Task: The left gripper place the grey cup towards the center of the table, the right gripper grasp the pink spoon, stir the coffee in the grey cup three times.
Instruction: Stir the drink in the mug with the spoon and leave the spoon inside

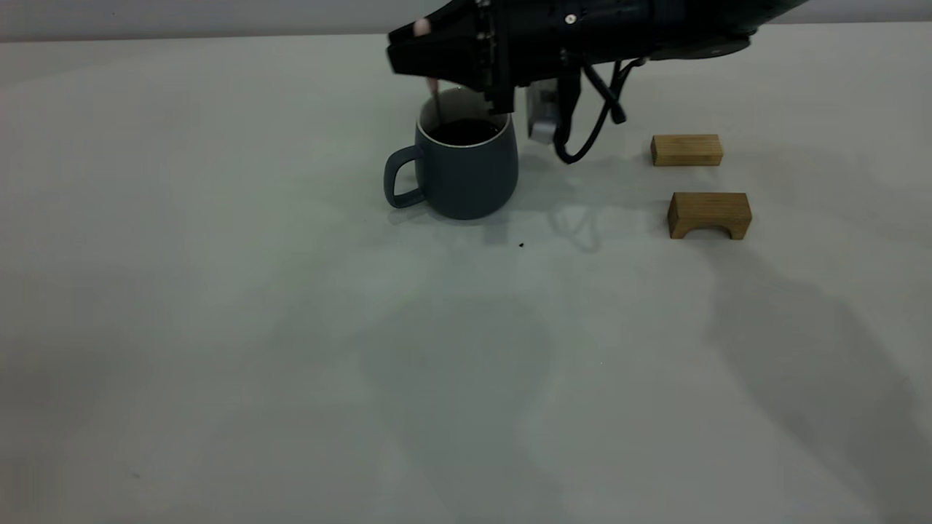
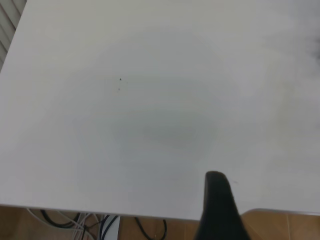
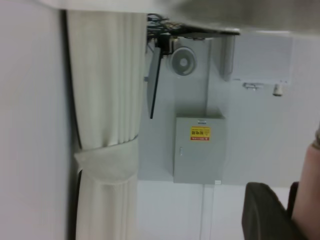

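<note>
The right end effector [image 1: 411, 54] is gripping the pink spoon [image 1: 429, 65] above the grey cup [image 1: 466, 171], centre-far on the desk [image 1: 218, 327], dipping it into the coffee [image 1: 464, 132]. Stirring should be slow, keeping off the rim.

The left end effector [image 2: 220, 210] is parked; whether its fingers are apart I cannot tell.

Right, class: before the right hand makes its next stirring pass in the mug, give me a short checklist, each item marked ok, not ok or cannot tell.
1. Dark slate-grey mug stands upright near the middle of the pale table: ok.
2. Dark coffee sits below the rim, none seen spilled: ok.
3. Slim pink-handled spoon hangs from the right hand with its stem inside the mug: ok.
4. Spoon bowl dipped in the coffee: cannot tell, the rim hides it.
5. Two small wooden blocks lie apart from the mug: ok.
6. Left hand away from the mug: ok, absent from the exterior view.
</note>
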Robot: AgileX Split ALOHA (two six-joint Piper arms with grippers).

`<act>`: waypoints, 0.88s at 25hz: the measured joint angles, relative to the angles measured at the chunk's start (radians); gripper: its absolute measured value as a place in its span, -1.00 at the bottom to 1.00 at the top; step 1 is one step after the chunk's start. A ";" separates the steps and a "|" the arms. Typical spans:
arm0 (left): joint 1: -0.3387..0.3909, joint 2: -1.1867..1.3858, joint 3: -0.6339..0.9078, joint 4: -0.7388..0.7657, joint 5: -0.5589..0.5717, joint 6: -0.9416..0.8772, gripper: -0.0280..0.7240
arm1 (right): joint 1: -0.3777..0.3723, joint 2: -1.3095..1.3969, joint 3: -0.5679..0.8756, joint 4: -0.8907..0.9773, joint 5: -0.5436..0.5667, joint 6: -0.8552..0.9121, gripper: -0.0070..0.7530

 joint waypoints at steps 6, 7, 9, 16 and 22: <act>0.000 0.000 0.000 0.000 0.000 0.000 0.58 | -0.056 0.000 0.000 -0.009 -0.004 -0.032 -0.69; 0.000 0.000 0.000 0.000 0.000 0.000 0.58 | -0.059 0.000 0.000 -0.017 -0.003 -0.028 -0.69; 0.000 0.000 0.000 0.000 0.000 0.000 0.58 | -0.064 0.000 0.000 -0.048 -0.003 -0.003 -0.69; 0.000 0.000 0.000 0.000 0.000 0.000 0.58 | -0.064 0.000 0.000 -0.116 -0.003 0.073 -0.69; 0.000 0.000 0.000 0.000 0.000 0.000 0.58 | -0.065 0.000 0.000 -0.150 0.006 0.073 -0.69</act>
